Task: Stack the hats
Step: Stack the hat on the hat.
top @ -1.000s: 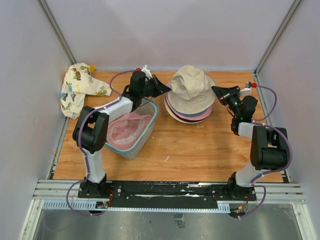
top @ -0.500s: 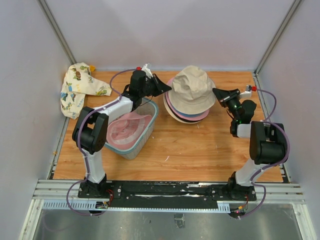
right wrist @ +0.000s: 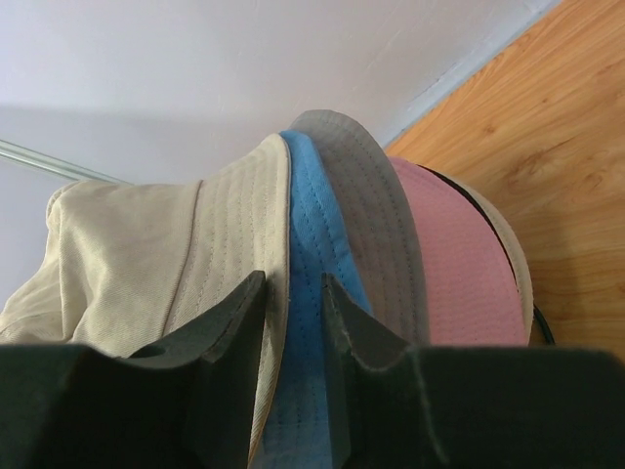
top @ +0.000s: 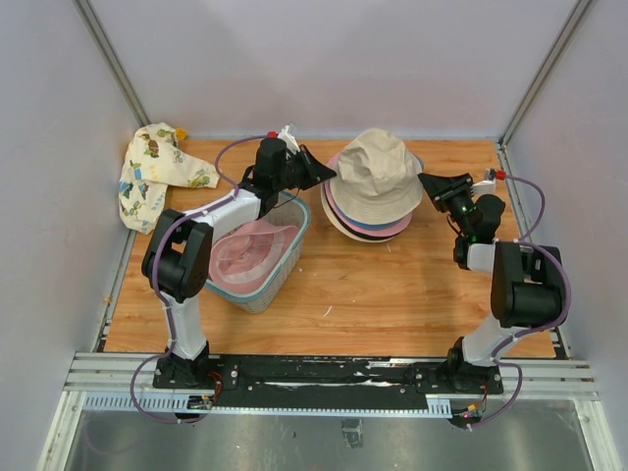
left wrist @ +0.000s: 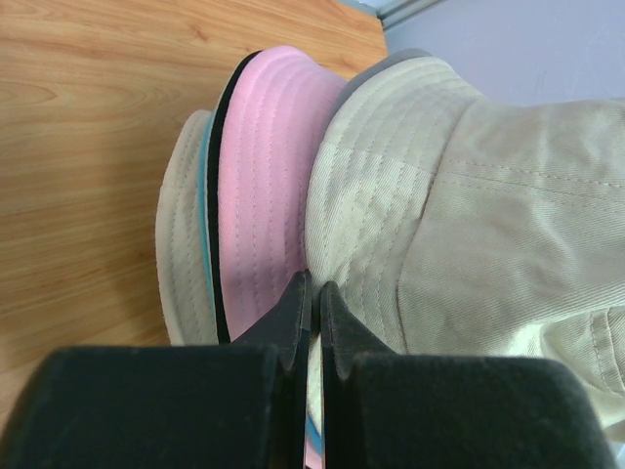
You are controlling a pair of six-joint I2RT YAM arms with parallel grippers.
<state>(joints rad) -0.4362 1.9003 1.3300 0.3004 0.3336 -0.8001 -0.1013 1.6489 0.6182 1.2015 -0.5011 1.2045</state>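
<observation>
Several hats lie stacked at the back middle of the table, with a beige hat (top: 378, 175) on top. Below it show blue (right wrist: 312, 225), grey (right wrist: 371, 215) and pink (left wrist: 264, 176) brims, and a cream brim (left wrist: 181, 244) at the bottom. My left gripper (top: 322, 177) is at the stack's left edge, shut on the beige hat's brim (left wrist: 352, 195). My right gripper (right wrist: 291, 293) is at the stack's right edge. Its jaws stand a little apart, with the edges of the beige and blue brims loose between them. Another pink hat (top: 250, 253) lies in the basket.
The blue-grey mesh basket (top: 300, 232) stands left of the stack, under my left arm. A cream cloth with cartoon prints (top: 152, 172) lies crumpled in the back left corner. Walls close the table at the back and both sides.
My right gripper's jaws have parted and let go of the brim they pinched. The stack shifted slightly left early on. My left gripper keeps its hold.
</observation>
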